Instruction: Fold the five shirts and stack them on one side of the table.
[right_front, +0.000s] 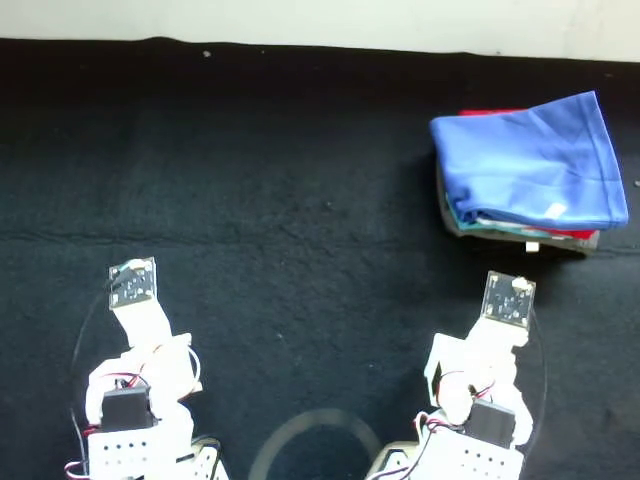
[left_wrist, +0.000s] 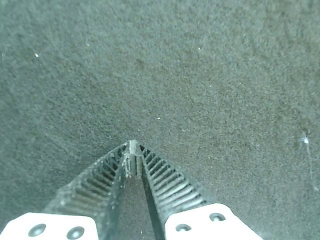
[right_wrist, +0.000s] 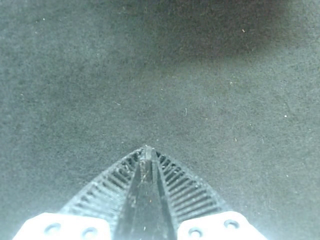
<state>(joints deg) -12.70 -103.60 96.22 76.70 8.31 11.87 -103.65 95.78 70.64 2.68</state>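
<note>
Soft, even light; a dim shadow darkens the table (right_wrist: 240, 30).

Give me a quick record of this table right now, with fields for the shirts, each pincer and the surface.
Shirts: one stack of folded shirts, with red, teal and pale layers showing at its edges
Top of stack: blue shirt
Stack place: to one side, toward the table's far edge, apart from both arms
Left pincer: shut, holding nothing, over bare cloth
Right pincer: shut, holding nothing, over bare cloth
Table: covered in black cloth
</note>
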